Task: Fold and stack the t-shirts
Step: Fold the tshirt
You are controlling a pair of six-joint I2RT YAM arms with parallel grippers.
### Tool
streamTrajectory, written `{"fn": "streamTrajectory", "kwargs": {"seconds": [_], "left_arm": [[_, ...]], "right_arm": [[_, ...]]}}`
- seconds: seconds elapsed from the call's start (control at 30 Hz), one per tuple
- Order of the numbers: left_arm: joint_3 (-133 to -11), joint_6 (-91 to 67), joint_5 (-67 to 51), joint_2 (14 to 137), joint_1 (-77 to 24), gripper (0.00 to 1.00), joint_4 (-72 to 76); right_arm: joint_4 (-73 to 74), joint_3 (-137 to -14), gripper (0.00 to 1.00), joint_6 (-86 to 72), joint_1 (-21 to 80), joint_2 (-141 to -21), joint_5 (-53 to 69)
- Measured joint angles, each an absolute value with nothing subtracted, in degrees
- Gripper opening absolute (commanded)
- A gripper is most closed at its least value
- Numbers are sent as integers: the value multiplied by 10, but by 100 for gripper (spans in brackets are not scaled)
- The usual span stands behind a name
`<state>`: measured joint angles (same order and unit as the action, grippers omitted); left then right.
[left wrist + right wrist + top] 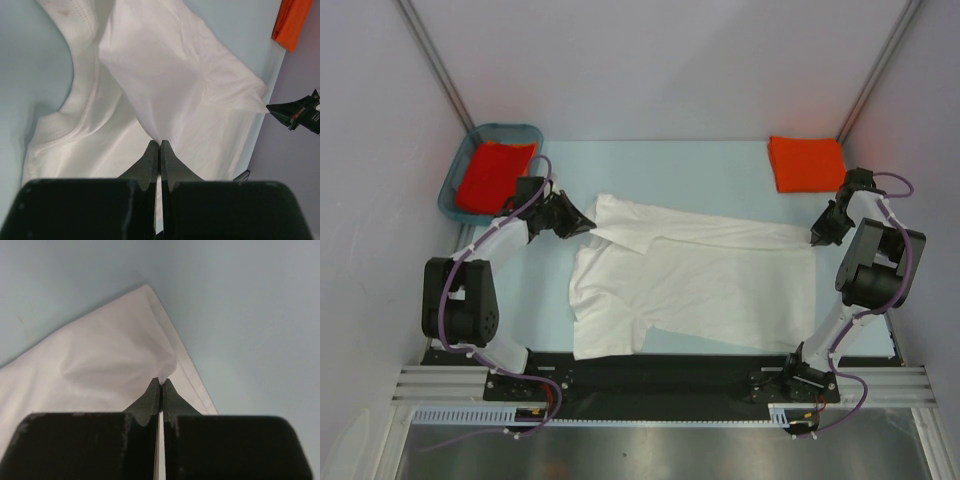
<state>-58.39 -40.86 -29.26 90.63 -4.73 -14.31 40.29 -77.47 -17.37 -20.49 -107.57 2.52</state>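
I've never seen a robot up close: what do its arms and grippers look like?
The left arm and right arm have bulky black joints, white links and looping purple cables. The left gripper and right gripper are black, with fingers tapering to points.

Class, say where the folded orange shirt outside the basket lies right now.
In the top view the orange shirt lies at the table's far right corner, just beyond the right arm and apart from the white shirt.
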Motion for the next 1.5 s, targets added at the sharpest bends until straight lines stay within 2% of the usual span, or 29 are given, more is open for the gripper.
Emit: {"fn": "streamTrajectory", "kwargs": {"seconds": [0.37, 0.43, 0.47, 0.57, 0.6, 0.67, 0.8, 0.9, 1.07, 1.23, 1.4, 1.5], "left_arm": [[-548, -400, -304, 908, -47, 0, -140], [-544, -399, -303, 908, -47, 8, -142], [-543, -397, -302, 908, -47, 18, -143], [-543, -377, -294, 906, -47, 46, -156], [-543, -367, -286, 904, -47, 59, -166], [-545, -343, -261, 898, -47, 68, -193], [-592, -296, -223, 893, -47, 75, -238], [-681, -263, -210, 915, -47, 76, -249], [-832, -204, -206, 1008, -46, 78, -248], [-947, -148, -212, 1135, -46, 75, -276], [-975, -123, -226, 1213, -47, 76, -307], [-980, -112, -227, 1234, -49, 76, -326]], "right_arm": [[402, -775, 0, -173, -205, -1076, 20], [403, -775, 4, -173, -205, -1076, 19], [403, -775, 6, -174, -205, -1077, 18], [414, -774, 17, -185, -204, -1078, 3], [418, -771, 27, -190, -205, -1077, -3], [423, -755, 42, -200, -207, -1069, -25], [429, -743, 69, -209, -216, -1050, -50], [425, -766, 80, -206, -212, -1049, -56], [397, -816, 79, -180, -192, -1072, -24], [385, -863, 66, -150, -186, -1128, 13], [390, -879, 53, -134, -195, -1161, 43], [392, -879, 53, -128, -202, -1163, 54]]}}
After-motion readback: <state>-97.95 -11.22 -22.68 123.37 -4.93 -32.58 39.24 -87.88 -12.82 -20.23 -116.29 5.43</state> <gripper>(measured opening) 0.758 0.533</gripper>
